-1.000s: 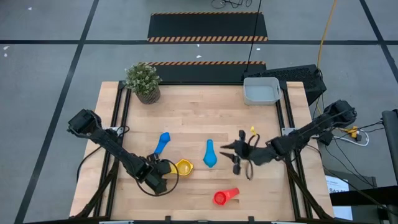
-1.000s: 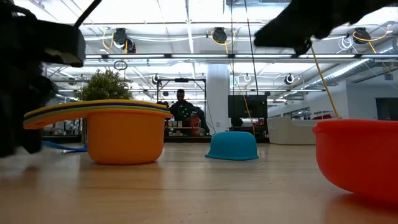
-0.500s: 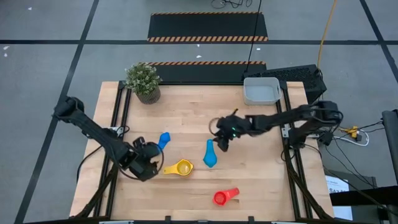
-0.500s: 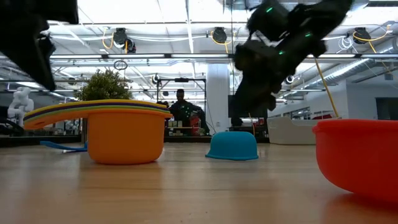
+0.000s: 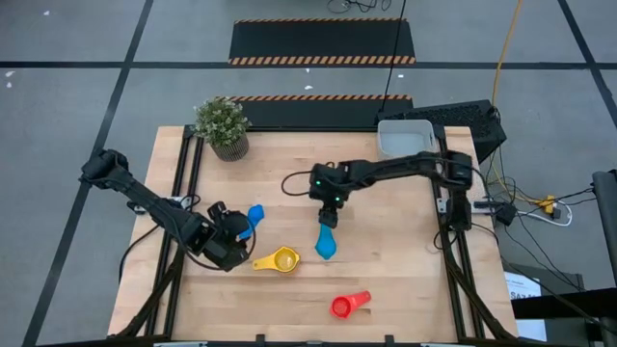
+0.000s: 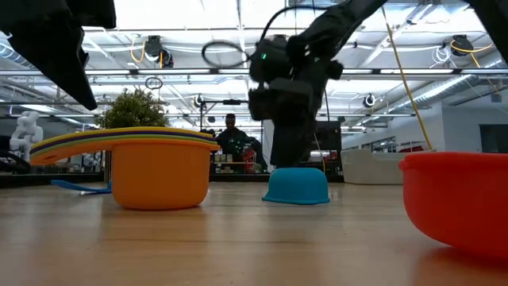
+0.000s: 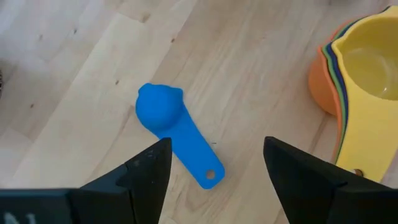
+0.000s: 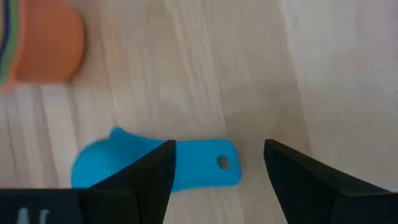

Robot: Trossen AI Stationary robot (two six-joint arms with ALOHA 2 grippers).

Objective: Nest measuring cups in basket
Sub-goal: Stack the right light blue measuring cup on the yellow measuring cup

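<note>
- Right gripper [image 5: 331, 208] hung over the light blue cup's [image 5: 326, 240] handle, jaws spread, holding nothing.
- Left gripper [image 5: 234, 228] hovered beside the dark blue cup [image 5: 254, 216], jaws apart, empty.

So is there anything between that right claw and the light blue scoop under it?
Nothing visible. The right gripper hangs open just above the handle of the light blue cup, with the handle showing between its fingers.

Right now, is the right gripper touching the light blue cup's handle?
Apart. In the right wrist view, the open right gripper hovers above the light blue cup, its handle showing between its fingers.
</note>
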